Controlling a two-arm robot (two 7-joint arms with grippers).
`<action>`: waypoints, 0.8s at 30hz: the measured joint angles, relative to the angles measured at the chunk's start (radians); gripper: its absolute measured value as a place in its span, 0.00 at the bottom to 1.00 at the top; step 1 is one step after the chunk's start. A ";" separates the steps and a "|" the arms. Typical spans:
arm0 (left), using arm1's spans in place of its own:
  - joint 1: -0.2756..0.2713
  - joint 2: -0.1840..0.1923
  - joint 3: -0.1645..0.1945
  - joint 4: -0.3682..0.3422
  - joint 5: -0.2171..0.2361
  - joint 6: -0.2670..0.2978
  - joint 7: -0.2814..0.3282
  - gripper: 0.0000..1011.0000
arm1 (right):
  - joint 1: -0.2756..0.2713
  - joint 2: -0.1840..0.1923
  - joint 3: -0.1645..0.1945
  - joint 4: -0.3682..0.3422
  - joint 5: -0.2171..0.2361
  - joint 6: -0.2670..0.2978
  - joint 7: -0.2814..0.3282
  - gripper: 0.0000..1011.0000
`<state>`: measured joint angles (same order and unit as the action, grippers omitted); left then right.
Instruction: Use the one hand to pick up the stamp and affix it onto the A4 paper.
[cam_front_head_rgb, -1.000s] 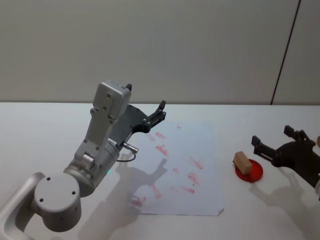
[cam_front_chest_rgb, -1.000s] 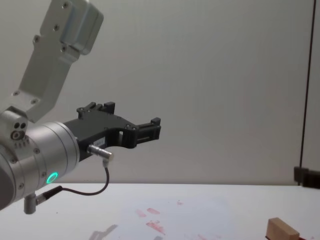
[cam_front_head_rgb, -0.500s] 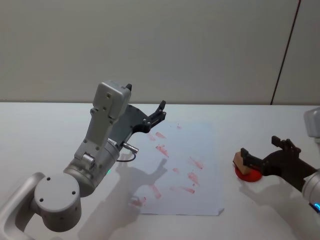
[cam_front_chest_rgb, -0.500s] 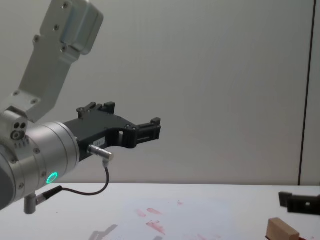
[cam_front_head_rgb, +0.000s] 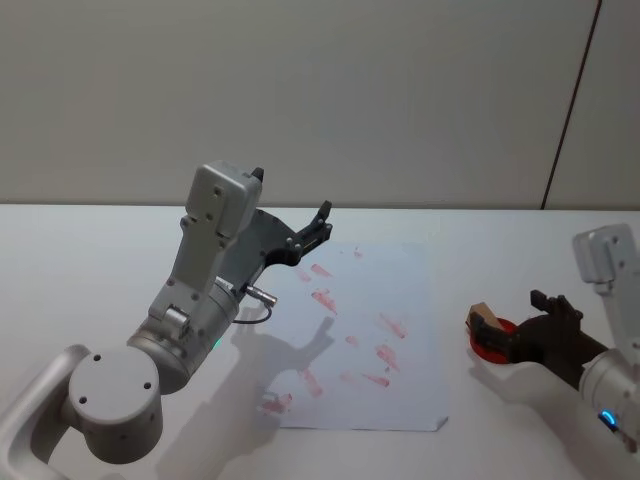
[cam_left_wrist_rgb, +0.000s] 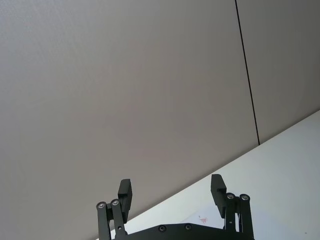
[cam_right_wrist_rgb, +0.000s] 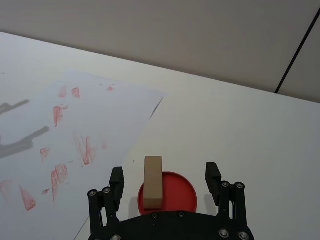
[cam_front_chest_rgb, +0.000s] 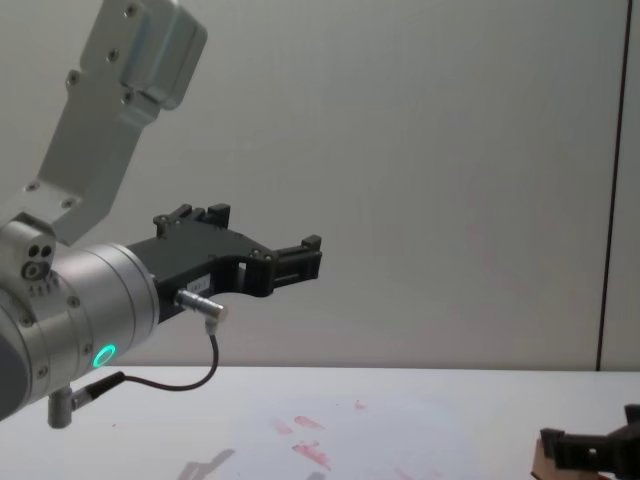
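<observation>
We see right gripper (cam_right_wrist_rgb: 165, 174) spread wide astride the stamp (cam_right_wrist_rgb: 153, 182), ready to pinch it off its red pad (cam_right_wrist_rgb: 182, 192); left gripper (cam_front_head_rgb: 322, 220) parked high, also spread.

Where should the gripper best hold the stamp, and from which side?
On the stamp, probably the two long side faces, above the red pad, coming in along its length: the narrow block lies lengthwise between the open right gripper's fingers.

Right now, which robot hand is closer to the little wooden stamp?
The right. The right gripper is open right at the wooden stamp on the red pad. The left gripper, also open, is raised at the far left corner of the A4 paper.
</observation>
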<state>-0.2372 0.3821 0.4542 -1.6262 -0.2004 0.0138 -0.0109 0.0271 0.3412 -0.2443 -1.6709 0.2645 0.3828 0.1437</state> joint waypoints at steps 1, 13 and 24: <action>0.000 0.000 0.000 0.000 0.000 0.000 0.000 0.99 | 0.002 -0.003 -0.001 0.003 -0.002 0.001 -0.001 0.99; 0.000 0.000 0.000 0.000 0.000 0.000 0.000 0.99 | 0.036 -0.037 -0.019 0.057 -0.036 0.018 -0.009 0.99; 0.000 0.000 0.000 0.000 0.000 0.000 0.000 0.99 | 0.048 -0.051 -0.026 0.082 -0.057 0.032 -0.016 0.99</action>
<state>-0.2372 0.3821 0.4542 -1.6262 -0.2004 0.0139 -0.0109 0.0746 0.2901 -0.2700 -1.5890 0.2073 0.4145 0.1275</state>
